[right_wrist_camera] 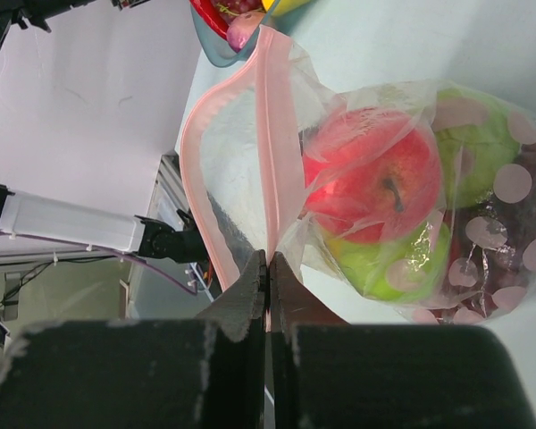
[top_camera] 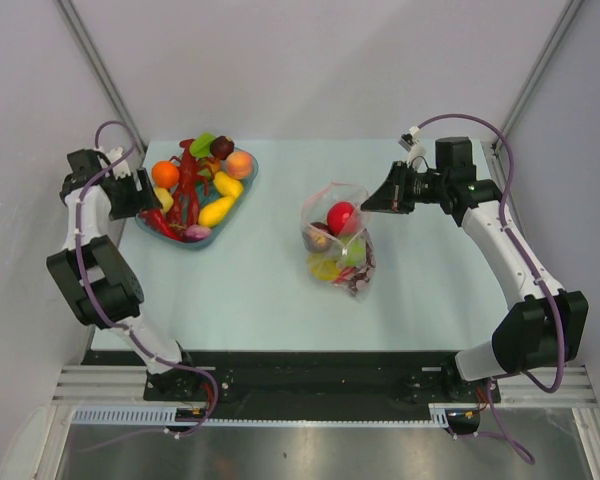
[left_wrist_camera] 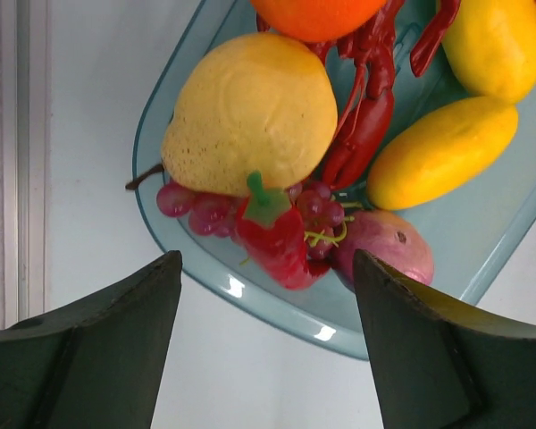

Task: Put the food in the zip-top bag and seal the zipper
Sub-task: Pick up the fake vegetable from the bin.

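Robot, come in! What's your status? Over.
Left end effector open near fruit dish. Right end effector shut on zipper. Bag part-filled, mouth open. Nothing blocking.

Filled zip-top bag (top_camera: 338,240) mid-table; right hand (top_camera: 365,204) at its mouth; fruit dish (top_camera: 253,172) beside left hand (top_camera: 148,197)

Surface: pale blue-green table (top_camera: 270,300) | Walls: plain white back wall (top_camera: 310,60), evenly lit | Frame: slanting metal struts (top_camera: 92,60) either side | Foreground: brushed steel sheet (top_camera: 310,455)

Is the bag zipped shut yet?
No, open. On the zip-top bag the zipper strips bow apart in a loop; the right gripper pinches just one end.
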Controlling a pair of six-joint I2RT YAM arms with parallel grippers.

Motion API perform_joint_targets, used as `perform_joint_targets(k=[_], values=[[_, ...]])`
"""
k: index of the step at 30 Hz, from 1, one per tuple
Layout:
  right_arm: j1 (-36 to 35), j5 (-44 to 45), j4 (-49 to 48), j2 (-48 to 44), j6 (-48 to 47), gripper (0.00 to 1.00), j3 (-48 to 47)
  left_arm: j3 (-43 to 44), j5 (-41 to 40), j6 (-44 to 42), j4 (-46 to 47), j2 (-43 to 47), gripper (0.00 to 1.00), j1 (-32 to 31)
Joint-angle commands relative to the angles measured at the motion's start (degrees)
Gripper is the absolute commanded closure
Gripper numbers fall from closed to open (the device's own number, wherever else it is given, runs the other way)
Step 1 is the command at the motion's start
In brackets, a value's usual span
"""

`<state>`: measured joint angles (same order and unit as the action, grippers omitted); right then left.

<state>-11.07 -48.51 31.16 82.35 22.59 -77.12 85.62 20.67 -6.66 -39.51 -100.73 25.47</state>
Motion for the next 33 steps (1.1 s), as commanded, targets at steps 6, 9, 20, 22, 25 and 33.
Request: perform_joint_targets(k=[6,9,20,22,25,33], values=[[0.2,-1.4,-0.7,-1.5,0.0,1.00,-0.8,4.8,4.6,-0.2,4.7,-4.0,0.33,-0.2],[0.2,-1.4,-1.0,-1.3,0.2,1.00,-0.8,4.6,5.0,-0.5,4.4,-4.3,0.39,-0.4],[0.2,-1.5,-1.5,-0.3,0.5,1.00,-0.8,2.6,4.1,-1.8,4.4,-4.2,0.48,-1.1],[0.2,-1.6,-1.6,-0.2,0.6,1.00,-0.8,3.1,4.8,-2.0,3.8,-4.7,0.53,-1.1],[0.1,-1.8,-1.6,-0.1,0.9,1.00,-0.8,2.9,5.6,-2.3,3.6,-4.0,0.59,-1.2],[0.0,-1.7,-2.4,0.0,1.3,1.00,-0.8,3.7,6.1,-3.5,1.4,-1.8,0.78,-1.4]])
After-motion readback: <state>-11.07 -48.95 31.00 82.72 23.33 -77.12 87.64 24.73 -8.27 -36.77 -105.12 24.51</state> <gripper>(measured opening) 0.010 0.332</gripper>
